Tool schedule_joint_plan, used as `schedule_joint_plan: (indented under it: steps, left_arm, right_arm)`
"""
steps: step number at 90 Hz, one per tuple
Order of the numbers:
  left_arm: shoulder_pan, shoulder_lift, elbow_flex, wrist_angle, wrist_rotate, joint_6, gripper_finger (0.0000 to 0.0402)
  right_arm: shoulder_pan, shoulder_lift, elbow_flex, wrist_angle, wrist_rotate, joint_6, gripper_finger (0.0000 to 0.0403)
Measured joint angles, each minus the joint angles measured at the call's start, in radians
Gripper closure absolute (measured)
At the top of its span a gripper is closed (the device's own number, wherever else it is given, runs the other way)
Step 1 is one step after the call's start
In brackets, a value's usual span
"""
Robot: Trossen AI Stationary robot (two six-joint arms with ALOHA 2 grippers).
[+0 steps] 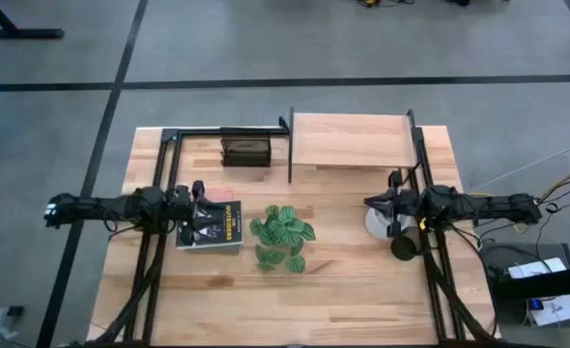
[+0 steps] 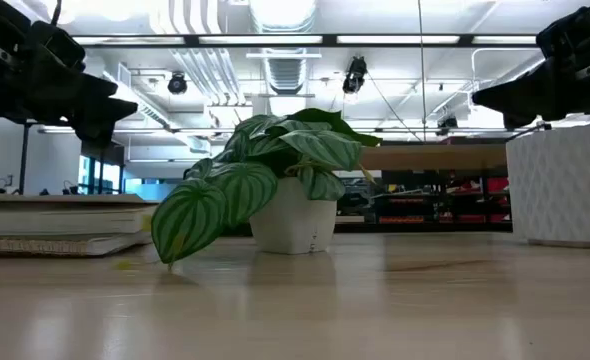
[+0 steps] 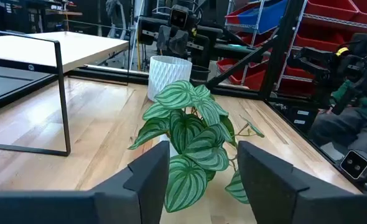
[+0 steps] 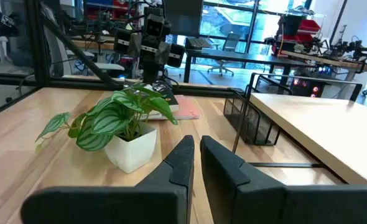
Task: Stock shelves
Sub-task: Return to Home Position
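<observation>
High view: shelves sit at upper centre-right of the frame, along the far edge of the table. The pale top board shows nothing on it. What lies under the board is hidden from above; the left wrist view shows only a thin black frame with bare table and grey floor seen through it.

Rack is just left of the shelves, upper centre. Its contents cannot be told.

Books lie flat in a stack on the table, left of centre, beside the plant. A white vase stands right of centre, in front of the shelves.

Left hand: fingers spread wide, holding nothing, plant seen through the gap. In the high view it is mid-left, over the upper left edge of the book stack. The low view shows it raised clear of the books.

Right hand: fingers nearly together with only a thin slit, holding nothing. In the high view it is mid-right, above the vase and raised.

Judgement on progress: no item is stocked on the shelves as far as can be seen. Books, plant and vase are all on the table, so placement looks entirely undone. Both arms appear parked, not engaged with anything.
</observation>
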Motion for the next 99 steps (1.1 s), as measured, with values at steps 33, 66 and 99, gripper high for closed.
schedule_joint_plan:
  steps: [33,66,99]
  left_arm:
    - [0.000,0.000,0.000,0.000,0.000,0.000,0.0214]
    - [0.000,0.000,0.000,0.000,0.000,0.000,0.0226]
    - [0.000,0.000,0.000,0.000,0.000,0.000,0.0240]
  right_arm:
    - [0.000,0.000,0.000,0.000,0.000,0.000,0.0389]
    - [0.000,0.000,0.000,0.000,0.000,0.000,0.0389]
    - [0.000,0.000,0.000,0.000,0.000,0.000,0.0389]
